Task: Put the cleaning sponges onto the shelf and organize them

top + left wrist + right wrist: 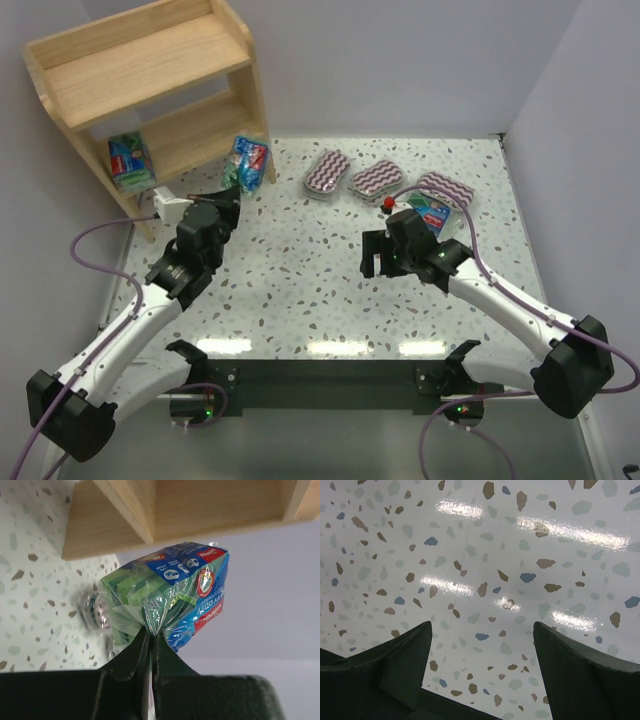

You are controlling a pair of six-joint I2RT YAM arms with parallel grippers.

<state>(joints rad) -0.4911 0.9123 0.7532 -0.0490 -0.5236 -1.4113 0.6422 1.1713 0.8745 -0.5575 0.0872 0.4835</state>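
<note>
My left gripper is shut on the wrap of a green-blue sponge pack, held just right of the wooden shelf. In the left wrist view the pack hangs from my closed fingertips below a shelf board. Another green-blue pack stands on the shelf's lowest tier. Three maroon zigzag packs lie in a row on the table. A third green-blue pack lies by my right arm. My right gripper is open and empty over bare table.
The table is white terrazzo, walled at the back and right. My left arm's white wrist camera is near the shelf. A small red object lies near the right arm's wrist.
</note>
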